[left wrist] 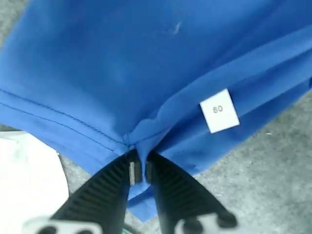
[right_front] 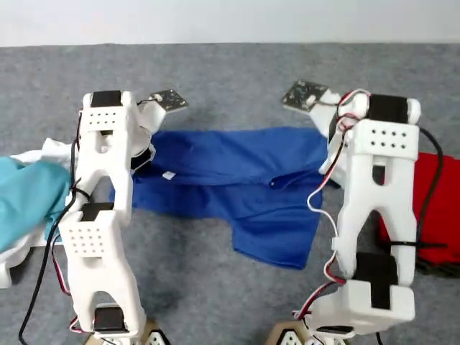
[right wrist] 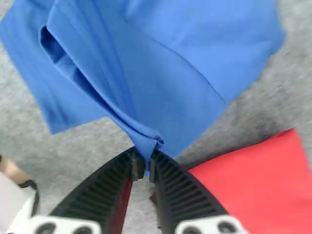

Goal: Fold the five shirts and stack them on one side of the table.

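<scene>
- Grey, felt-like table top (right_front: 215,79) is lying under everything, w/ a pale wall (right_front: 215,21) running along the far edge.
- Blue shirt (right_front: 237,180) is lying spread across the middle btwn the two arms. It's partly doubled over, w/ one flap reaching toward the near side.
- Left gripper (left wrist: 140,168) is pinching closed on a bunched bit of the stitched hem, near the small white tag (left wrist: 219,110).
- Right gripper (right wrist: 145,165) is clamping closed on a gathered corner at the shirt's other end, and the fabric is puckering into the jaws.
- I'm judging the blue cloth as light, thin, v. soft and floppy. It has no stiffness, so it's creasing wherever it isn't supported. The weave is smooth, prob. a bit slippery.
- Best holds, imo, are hems, seams or corners where layers are doubling up, pinched deep, w/ both ends kept level.
- Red shirt (right_front: 442,208) is sitting flat by the right arm, looking folded. Teal shirt (right_front: 25,194) and white shirt (right_front: 54,149) are lying crumpled in a heap by the left arm.
</scene>
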